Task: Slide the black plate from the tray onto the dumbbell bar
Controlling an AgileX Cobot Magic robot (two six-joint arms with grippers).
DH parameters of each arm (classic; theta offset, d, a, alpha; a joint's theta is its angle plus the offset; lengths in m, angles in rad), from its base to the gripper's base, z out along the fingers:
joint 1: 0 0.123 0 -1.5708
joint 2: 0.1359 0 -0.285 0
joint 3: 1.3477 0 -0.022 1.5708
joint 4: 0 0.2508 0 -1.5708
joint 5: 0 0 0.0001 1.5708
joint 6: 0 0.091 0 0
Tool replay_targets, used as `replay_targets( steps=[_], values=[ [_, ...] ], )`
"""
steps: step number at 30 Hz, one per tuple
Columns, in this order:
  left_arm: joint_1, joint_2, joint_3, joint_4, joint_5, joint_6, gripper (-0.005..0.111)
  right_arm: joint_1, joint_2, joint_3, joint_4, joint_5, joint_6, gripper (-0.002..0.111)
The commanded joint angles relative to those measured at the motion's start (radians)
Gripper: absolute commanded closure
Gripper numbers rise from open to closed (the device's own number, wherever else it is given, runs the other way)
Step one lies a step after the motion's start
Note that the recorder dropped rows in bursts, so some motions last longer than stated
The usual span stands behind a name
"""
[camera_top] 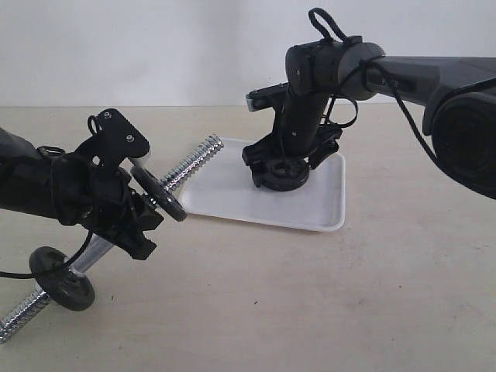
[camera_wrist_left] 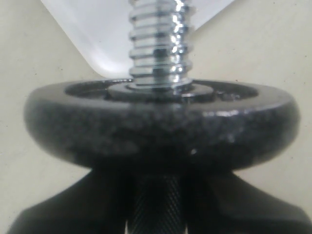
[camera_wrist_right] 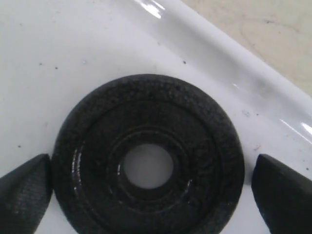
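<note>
A black plate (camera_wrist_right: pixel 92 141) lies flat on the white tray (camera_wrist_right: pixel 73 44), centre hole facing up. My right gripper (camera_wrist_right: pixel 152 192) hangs over it, open, one finger (camera_wrist_right: pixel 24 195) right at the plate's rim and the other finger (camera_wrist_right: pixel 282 192) a small gap away. In the exterior view this plate (camera_top: pixel 285 179) sits mid-tray (camera_top: pixel 232 190) under the right gripper (camera_top: pixel 283 164). My left gripper (camera_top: pixel 133 215) is shut on the dumbbell bar (camera_top: pixel 194 160), holding it tilted with its threaded end toward the tray. A second black plate (camera_wrist_left: pixel 161 129) sits on the bar (camera_wrist_left: pixel 158 44) just above the left gripper (camera_wrist_left: pixel 157 200).
A third black plate (camera_top: pixel 62 277) sits low on the bar near its other threaded end (camera_top: pixel 19 314), which rests on the beige table (camera_top: pixel 310 302). The tray's corner (camera_wrist_left: pixel 92 34) lies just beyond the bar's raised tip. A white wall stands behind.
</note>
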Motion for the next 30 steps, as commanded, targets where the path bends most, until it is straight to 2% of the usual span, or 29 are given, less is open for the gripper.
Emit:
replay_targets(
  steps=[1, 30],
  values=[
    [0.000, -0.047, -0.030, -0.043, -0.023, 0.002, 0.102, -0.004, 0.000, -0.006, 0.036, -0.010, -0.028, 0.004],
    [0.000, -0.047, -0.030, -0.043, -0.023, 0.002, 0.102, -0.004, 0.001, -0.006, -0.006, -0.020, -0.024, 0.004]
  ],
)
